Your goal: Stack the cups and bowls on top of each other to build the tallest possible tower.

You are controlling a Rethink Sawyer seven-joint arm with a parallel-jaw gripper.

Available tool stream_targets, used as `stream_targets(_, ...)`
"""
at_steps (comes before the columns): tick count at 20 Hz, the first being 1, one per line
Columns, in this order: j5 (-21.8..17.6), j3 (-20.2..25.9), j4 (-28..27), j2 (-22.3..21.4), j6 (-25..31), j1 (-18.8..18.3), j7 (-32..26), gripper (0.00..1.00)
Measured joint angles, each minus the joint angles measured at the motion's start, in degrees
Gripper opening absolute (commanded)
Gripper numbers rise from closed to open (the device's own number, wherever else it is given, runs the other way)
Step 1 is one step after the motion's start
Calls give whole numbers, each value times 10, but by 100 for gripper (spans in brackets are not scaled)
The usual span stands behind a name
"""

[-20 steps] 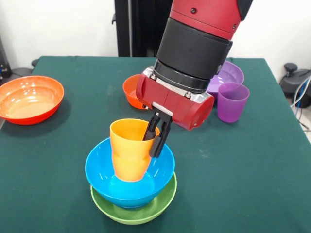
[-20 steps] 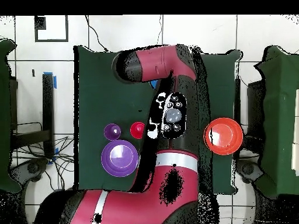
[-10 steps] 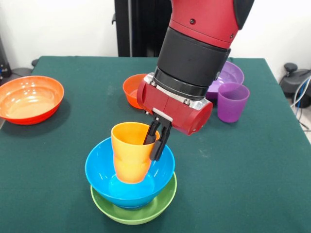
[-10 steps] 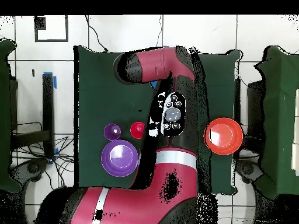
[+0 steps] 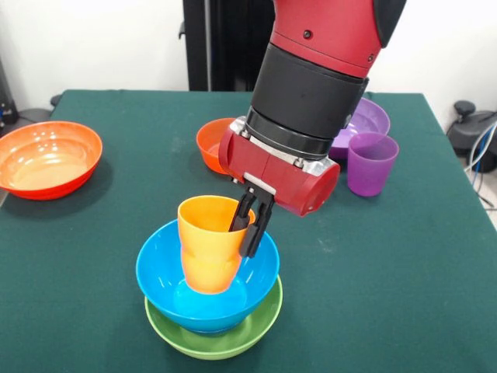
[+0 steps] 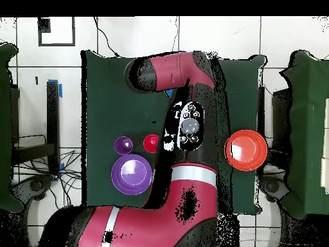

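Note:
The tower stands at the table's near edge: a lime green bowl [image 5: 216,330], a light blue bowl [image 5: 206,280] nested in it, and the orange cup [image 5: 208,242] upright inside that. My gripper [image 5: 247,231] is shut on the orange cup's right rim, one finger inside and one outside. The arm hides the tower in the overhead view. A small orange bowl [image 5: 211,144] sits behind the gripper and is hidden in the overhead view [image 6: 151,143]. The dark blue bowl does not show; the red cup shows in the overhead view.
A wide orange-red bowl [image 5: 46,159] sits at the left edge, also in the overhead view [image 6: 245,149]. A purple cup [image 5: 371,162] stands in front of a purple bowl [image 5: 365,118] at the right; both show in the overhead view, cup [image 6: 123,145] and bowl [image 6: 132,174].
The gripper has lowered the orange cup slightly deeper into the light blue bowl and shifted a little. It has been still in the last half second.

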Motion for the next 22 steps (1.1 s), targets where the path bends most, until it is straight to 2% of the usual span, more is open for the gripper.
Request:
stream_targets(10,0,0,0,0,0,-1,0,0)
stream_targets(22,0,14,0,0,0,-22,0,0)
